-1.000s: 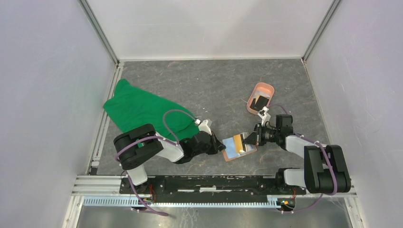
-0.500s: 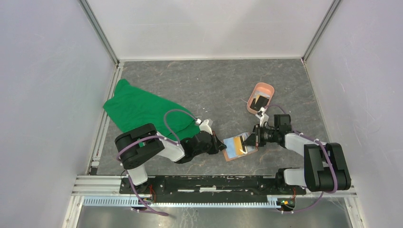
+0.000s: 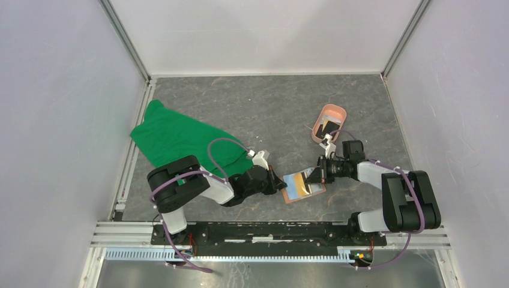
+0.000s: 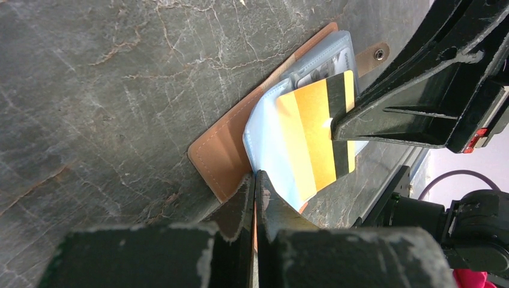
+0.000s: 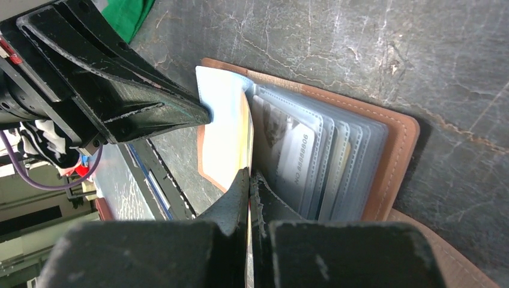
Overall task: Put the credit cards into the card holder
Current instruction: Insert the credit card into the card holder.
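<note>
Pinching shut on the open tan leather card holder's (image 4: 219,157) pale plastic sleeve (image 4: 264,129), the left gripper (image 4: 254,177) is facing the right gripper (image 5: 249,174), which is clamping a glossy yellow, black-striped credit card (image 4: 312,133) over that sleeve.

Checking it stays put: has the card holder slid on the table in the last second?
No. In the top view the card holder lies just as far from the pink tray as before.
</note>
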Action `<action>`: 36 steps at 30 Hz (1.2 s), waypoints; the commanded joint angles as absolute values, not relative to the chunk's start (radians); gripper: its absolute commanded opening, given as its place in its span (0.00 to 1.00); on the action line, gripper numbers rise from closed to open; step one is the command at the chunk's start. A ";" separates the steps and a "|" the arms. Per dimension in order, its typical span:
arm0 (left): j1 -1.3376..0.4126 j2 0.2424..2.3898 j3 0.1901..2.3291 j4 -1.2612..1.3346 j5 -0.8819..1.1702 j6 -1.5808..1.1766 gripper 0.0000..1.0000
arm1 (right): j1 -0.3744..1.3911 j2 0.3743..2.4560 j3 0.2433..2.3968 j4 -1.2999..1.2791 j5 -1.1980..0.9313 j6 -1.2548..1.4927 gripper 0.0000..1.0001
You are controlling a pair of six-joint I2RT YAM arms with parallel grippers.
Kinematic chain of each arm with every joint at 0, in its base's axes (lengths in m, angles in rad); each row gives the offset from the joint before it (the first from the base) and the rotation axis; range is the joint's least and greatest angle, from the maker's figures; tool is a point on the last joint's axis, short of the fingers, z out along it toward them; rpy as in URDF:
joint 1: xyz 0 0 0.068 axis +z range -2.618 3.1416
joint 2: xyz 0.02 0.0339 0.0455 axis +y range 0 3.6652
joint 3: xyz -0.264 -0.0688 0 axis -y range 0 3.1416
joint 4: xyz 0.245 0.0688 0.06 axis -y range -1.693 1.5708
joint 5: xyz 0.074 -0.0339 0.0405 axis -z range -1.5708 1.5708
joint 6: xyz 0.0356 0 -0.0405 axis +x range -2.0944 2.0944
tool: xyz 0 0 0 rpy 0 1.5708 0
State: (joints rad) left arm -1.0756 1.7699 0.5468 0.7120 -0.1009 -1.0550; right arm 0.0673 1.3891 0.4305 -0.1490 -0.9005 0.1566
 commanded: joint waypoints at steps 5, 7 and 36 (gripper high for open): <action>-1.083 1.827 0.537 0.699 -0.081 -1.048 0.03 | 0.143 1.468 0.458 -0.178 -0.818 0.152 0.00; -1.083 1.827 0.534 0.709 -0.072 -1.049 0.03 | 0.158 1.485 0.464 -0.172 -0.813 0.152 0.00; -1.083 1.706 0.479 0.738 -0.057 -1.030 0.17 | 0.291 1.353 0.589 -0.374 -0.597 -0.205 0.59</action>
State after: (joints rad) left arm -1.0756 1.7382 0.4969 0.7452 -0.0692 -1.0546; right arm 0.2890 1.3430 0.5716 -0.3489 -0.7506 -0.1207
